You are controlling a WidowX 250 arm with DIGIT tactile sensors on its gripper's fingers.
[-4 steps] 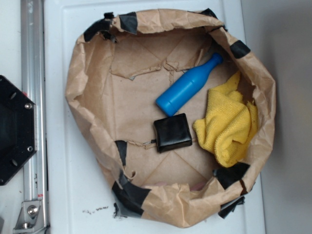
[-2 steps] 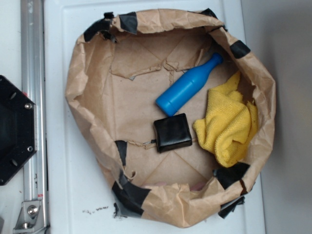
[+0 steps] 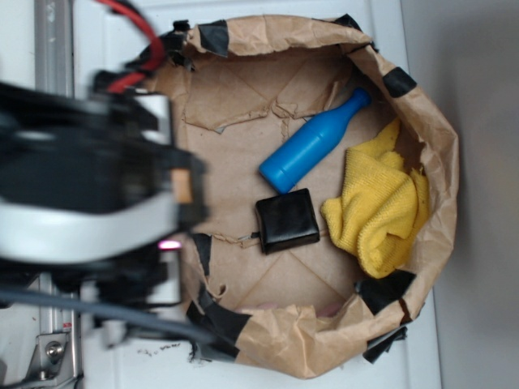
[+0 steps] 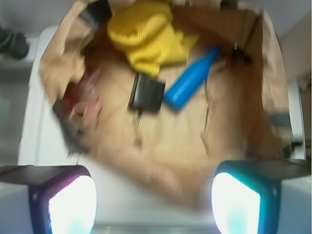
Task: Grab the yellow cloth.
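Now the jaws stand wide open over the paper bag's (image 4: pixel 273 63) near rim, the yellow cloth (image 4: pixel 146 35) far ahead at the opposite wall. Trouble ahead, I'd say: black box (image 4: pixel 146 92) and blue bottle (image 4: pixel 189 80) lie between, easily snagged.

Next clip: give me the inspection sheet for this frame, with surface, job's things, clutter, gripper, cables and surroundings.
Surface: white tabletop carrying a brown paper enclosure patched with black tape.
Job's things: yellow cloth lies crumpled against the enclosure's right wall, untouched.
Clutter: blue bottle on its side beside the cloth; black square box next to both.
Gripper: gripper open, fingers wide apart, above the enclosure's edge, far from the cloth.
Cables: red cable on the blurred arm.
Surroundings: metal rail along the left edge.
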